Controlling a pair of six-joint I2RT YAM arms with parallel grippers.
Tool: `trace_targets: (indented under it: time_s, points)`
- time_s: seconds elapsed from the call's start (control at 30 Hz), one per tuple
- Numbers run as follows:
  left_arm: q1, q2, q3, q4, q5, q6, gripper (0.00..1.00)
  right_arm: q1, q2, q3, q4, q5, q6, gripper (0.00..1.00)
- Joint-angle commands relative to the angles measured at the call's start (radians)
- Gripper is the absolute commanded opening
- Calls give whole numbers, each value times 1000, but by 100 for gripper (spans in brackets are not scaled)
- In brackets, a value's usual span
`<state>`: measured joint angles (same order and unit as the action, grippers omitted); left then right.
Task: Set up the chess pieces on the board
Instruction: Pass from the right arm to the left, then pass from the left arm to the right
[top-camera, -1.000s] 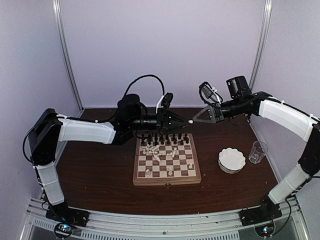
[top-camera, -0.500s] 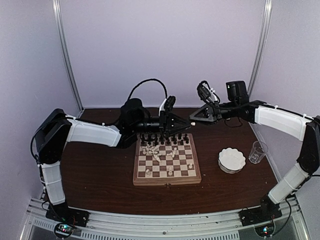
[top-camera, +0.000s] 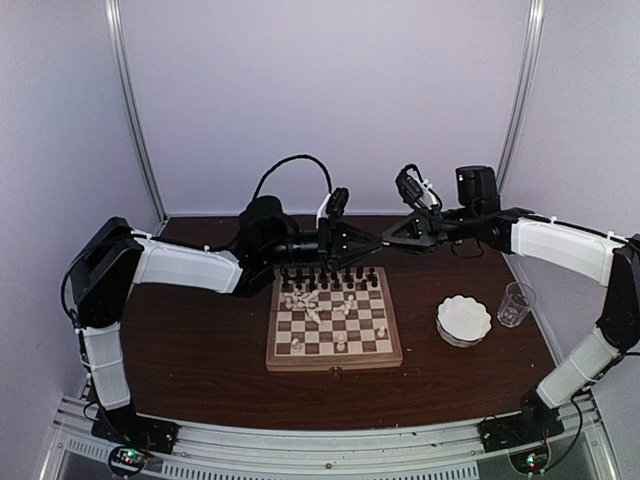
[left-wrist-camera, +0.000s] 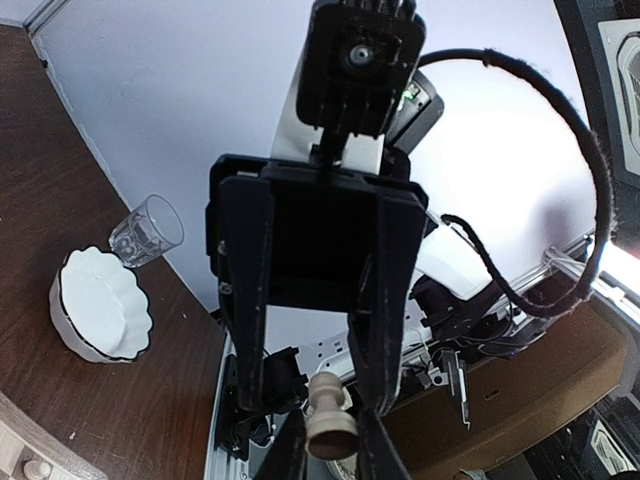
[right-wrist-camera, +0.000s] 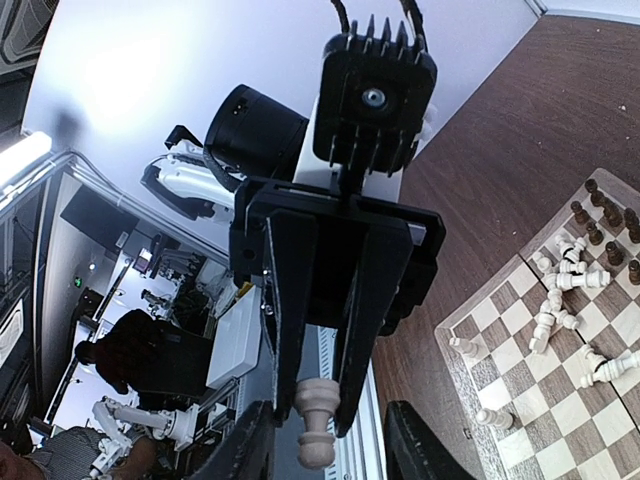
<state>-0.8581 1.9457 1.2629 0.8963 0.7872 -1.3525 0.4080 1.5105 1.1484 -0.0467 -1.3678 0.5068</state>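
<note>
The board (top-camera: 334, 357) lies mid-table and also shows in the right wrist view (right-wrist-camera: 492, 372). Dark chess pieces (top-camera: 330, 275) stand along its far rows. Several cream pieces (top-camera: 305, 298) lie jumbled in front of them, and a few stand nearer. Both grippers meet tip to tip above the board's far edge. My left gripper is shut on the base of a cream piece (right-wrist-camera: 316, 432), whose head points at the right gripper. My right gripper is open, with its fingers on either side of that piece (left-wrist-camera: 332, 428). I cannot tell if they touch it.
A white scalloped bowl (top-camera: 464, 320) and a small clear glass (top-camera: 516, 303) stand right of the board. Both also show in the left wrist view, the bowl (left-wrist-camera: 100, 305) and the glass (left-wrist-camera: 148, 228). Walls and frame posts enclose the table.
My right gripper has reached left and its open fingers now surround the cream piece. My left gripper has stayed shut on the piece and shifted only slightly.
</note>
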Motion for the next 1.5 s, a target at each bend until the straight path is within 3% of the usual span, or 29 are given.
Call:
trace_targets:
  time_s: [0.0, 0.67, 0.8, 0.97, 1.03, 1.13, 1.2, 1.27, 1.37, 1.47]
  points:
    - [5, -11, -7, 53, -28, 3, 4, 5, -51, -20, 44, -33, 11, 36]
    - [8, 12, -17, 29, -51, 4, 5, 9, -73, -25, 39, -17, -14, 14]
    - [18, 5, -35, -50, -83, 57, 18, 9, -70, 31, -167, 61, -195, 6]
    - [46, -37, -67, -156, -92, 149, 45, 10, -51, 131, -468, 228, -445, 4]
    - [57, -106, -75, -276, -93, 233, 52, 13, -38, 186, -577, 314, -563, 4]
    - [69, -234, -24, -679, -170, 513, 55, 39, -2, 279, -741, 467, -721, 4]
    - [70, -297, 87, -1106, -330, 752, 56, 76, 29, 346, -829, 572, -811, 3]
    - [76, -330, 193, -1329, -502, 902, 58, 124, 67, 393, -902, 676, -880, 3]
    - [127, -344, 302, -1490, -644, 998, 59, 201, 124, 447, -965, 825, -960, 3]
    - [264, -370, 272, -1484, -609, 877, 59, 278, 180, 492, -1003, 956, -1019, 3]
